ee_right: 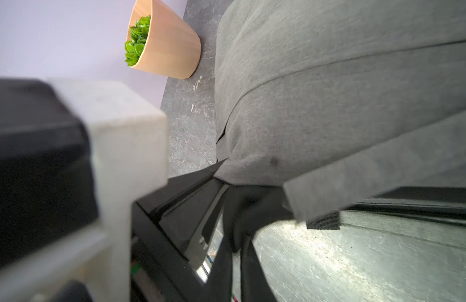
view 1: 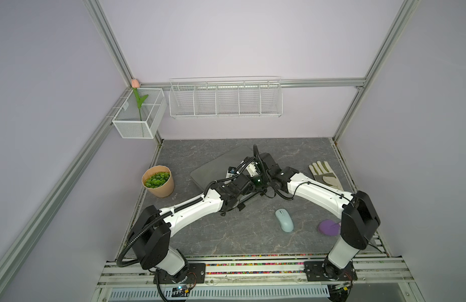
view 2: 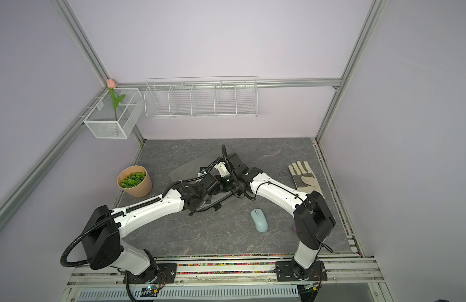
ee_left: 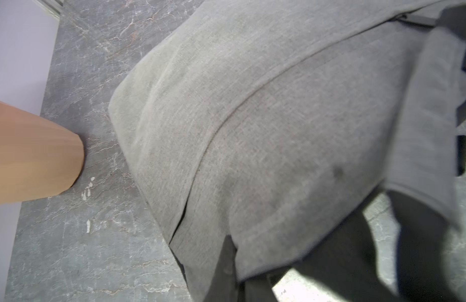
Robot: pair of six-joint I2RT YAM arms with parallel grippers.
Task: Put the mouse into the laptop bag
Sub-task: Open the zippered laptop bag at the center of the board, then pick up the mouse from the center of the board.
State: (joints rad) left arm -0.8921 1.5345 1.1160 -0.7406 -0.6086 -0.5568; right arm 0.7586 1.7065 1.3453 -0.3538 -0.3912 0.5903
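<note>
The pale mint-blue mouse [view 1: 284, 220] [view 2: 259, 220] lies alone on the table, nearer the front than both grippers and untouched. The grey laptop bag [view 1: 218, 164] [ee_left: 266, 117] lies flat behind the arms; its near edge is raised. My left gripper [ee_left: 239, 272] is shut on the bag's grey fabric at that edge. Close beside it, my right gripper [ee_right: 237, 243] shows a narrow gap between its dark fingers [ee_right: 249, 274], with the black end of a strap handle [ee_right: 323, 221] hanging at the tips. In both top views the wrists hide both sets of jaws.
A tan pot of green leaves [view 1: 158, 181] stands left of the bag. A white-and-grey glove [view 1: 324, 174] lies at the right, and a purple piece [view 1: 328, 228] near the right arm. A wire rack [view 1: 225, 98] and a mesh basket [view 1: 139, 115] hang on the walls.
</note>
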